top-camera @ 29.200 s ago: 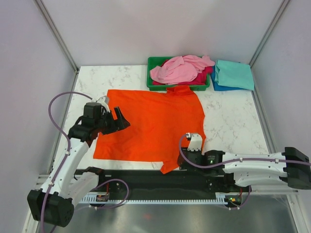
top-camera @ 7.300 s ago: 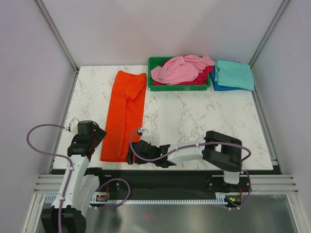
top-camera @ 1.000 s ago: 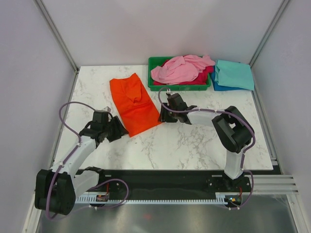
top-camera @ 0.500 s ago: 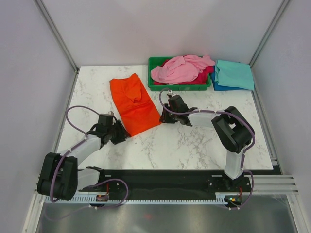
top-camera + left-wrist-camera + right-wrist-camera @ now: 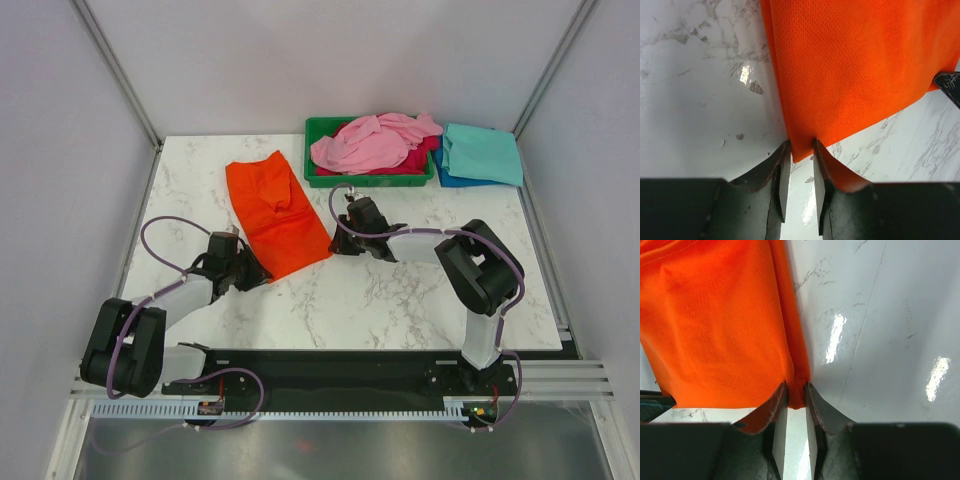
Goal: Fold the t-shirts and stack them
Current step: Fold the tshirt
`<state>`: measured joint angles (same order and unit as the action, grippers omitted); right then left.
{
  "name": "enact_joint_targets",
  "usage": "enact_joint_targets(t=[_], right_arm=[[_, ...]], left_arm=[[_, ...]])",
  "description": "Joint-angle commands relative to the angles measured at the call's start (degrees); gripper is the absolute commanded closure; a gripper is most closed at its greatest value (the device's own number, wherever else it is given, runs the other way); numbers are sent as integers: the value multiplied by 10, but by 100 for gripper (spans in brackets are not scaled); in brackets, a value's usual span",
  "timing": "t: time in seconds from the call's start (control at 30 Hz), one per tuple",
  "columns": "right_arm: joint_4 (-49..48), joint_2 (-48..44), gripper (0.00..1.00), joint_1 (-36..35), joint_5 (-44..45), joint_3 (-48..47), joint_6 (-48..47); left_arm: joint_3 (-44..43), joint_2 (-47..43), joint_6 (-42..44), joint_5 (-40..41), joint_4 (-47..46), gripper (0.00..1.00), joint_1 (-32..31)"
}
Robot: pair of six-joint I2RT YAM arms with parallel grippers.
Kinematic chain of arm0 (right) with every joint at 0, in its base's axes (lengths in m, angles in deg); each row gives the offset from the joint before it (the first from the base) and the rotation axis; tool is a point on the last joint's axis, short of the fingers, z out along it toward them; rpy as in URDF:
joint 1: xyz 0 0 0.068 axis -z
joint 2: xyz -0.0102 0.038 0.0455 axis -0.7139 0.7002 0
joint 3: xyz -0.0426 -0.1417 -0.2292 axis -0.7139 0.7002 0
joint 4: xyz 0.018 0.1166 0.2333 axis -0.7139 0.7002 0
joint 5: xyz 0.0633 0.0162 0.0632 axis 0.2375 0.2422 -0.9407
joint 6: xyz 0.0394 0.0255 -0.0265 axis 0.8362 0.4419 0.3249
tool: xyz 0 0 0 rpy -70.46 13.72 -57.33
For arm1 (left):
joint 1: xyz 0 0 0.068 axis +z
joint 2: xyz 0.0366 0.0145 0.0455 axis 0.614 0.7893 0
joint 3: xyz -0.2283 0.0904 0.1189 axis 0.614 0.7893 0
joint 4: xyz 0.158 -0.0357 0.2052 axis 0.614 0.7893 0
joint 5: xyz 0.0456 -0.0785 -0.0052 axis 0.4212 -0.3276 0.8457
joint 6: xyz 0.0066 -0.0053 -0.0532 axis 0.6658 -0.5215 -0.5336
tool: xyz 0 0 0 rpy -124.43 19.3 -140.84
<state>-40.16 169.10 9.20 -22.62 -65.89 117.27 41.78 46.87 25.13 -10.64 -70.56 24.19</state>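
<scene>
The bright orange t-shirt point(image 5: 275, 210) lies folded into a slanted rectangle on the marble table, left of centre. My left gripper point(image 5: 252, 272) is at its near left corner. In the left wrist view the fingertips point(image 5: 785, 155) pinch that corner of the orange cloth point(image 5: 860, 65). My right gripper point(image 5: 338, 240) is at the near right corner, and in the right wrist view it point(image 5: 796, 392) is shut on the folded edge of the orange cloth point(image 5: 715, 330). A light pink t-shirt point(image 5: 365, 143) is heaped over a magenta one point(image 5: 416, 160) in the tray. A folded teal t-shirt point(image 5: 482, 152) lies on a blue one point(image 5: 447, 179).
The green plastic tray point(image 5: 360, 181) stands at the back centre, just beyond the right gripper. The teal and blue stack is at the back right corner. Grey walls close in the table on three sides. The arm bases sit on the black rail at the near edge.
Over the last second the left gripper slid in to the shirt's near left corner and both pairs of jaws narrowed onto the cloth. Further back, the shirt lay spread, then folded long.
</scene>
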Motion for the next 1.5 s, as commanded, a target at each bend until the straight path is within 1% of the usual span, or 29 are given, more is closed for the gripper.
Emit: enact_joint_targets(t=[0.0, 0.03, 0.07, 0.13, 0.27, 0.33, 0.43, 0.53, 0.57, 0.63, 0.7, 0.8, 0.83, 0.9, 0.93, 1.0, 1.03, 1.1, 1.13, 1.2, 1.23, 1.33, 1.47], right_arm=[[20, 17, 74, -2, -9, 18, 2], [20, 18, 79, -3, -9, 19, 2], [20, 18, 82, -2, -9, 21, 3], [19, 15, 90, -1, -13, 22, 4], [22, 3, 96, -2, -11, 31, 3], [28, -4, 99, -2, -13, 36, 3], [34, -27, 100, -2, -21, 53, 4], [55, -69, 100, -3, -10, 78, -3], [60, -96, 100, -2, -2, 92, -5], [87, -129, 100, -2, 4, 110, -5], [113, -182, 100, -2, 10, 144, 2], [147, -265, 100, -17, 30, 188, 27], [158, -304, 100, -32, 36, 196, 44], [189, -346, 100, -51, 56, 212, 65], [201, -386, 100, -71, 64, 218, 74], [234, -427, 100, -89, 90, 230, 99], [247, -464, 100, -100, 95, 237, 105], [290, -502, 100, -111, 103, 240, 129], [302, -538, 100, -120, 104, 240, 137], [344, -573, 100, -129, 108, 234, 155], [360, -599, 100, -135, 113, 230, 160], [416, -630, 100, -136, 126, 198, 165], [448, -627, 100, -136, 138, 165, 159]], left_arm=[[-2, 14, -12, 11, 11, 70, -10], [-2, 14, -12, 14, 10, 75, -12], [-2, 14, -11, 13, 9, 87, -14], [-2, 11, -3, 11, 3, 98, -19], [-11, -3, 10, 14, 16, 98, -41], [-20, -16, 6, 23, 43, 98, -49], [-28, -54, -9, 30, 88, 98, -70], [-33, -104, -22, 25, 118, 98, -95], [-35, -130, -29, 26, 138, 98, -110], [-37, -151, -35, 26, 159, 98, -122], [-43, -180, -44, 22, 192, 98, -137], [-43, -222, -51, 11, 223, 98, -157], [-40, -233, -53, 10, 232, 98, -167], [-37, -263, -62, -2, 248, 98, -178], [-35, -270, -67, -5, 255, 98, -192], [-37, -286, -82, -5, 274, 98, -210], [-41, -298, -94, -4, 280, 98, -229], [-48, -310, -107, 1, 304, 98, -249], [-58, -324, -122, 4, 313, 98, -268], [-72, -339, -136, 5, 332, 98, -283], [-89, -347, -141, 8, 347, 98, -300], [-129, -372, -152, 25, 373, 98, -314], [-183, -356, -134, 33, 396, 98, -314]])
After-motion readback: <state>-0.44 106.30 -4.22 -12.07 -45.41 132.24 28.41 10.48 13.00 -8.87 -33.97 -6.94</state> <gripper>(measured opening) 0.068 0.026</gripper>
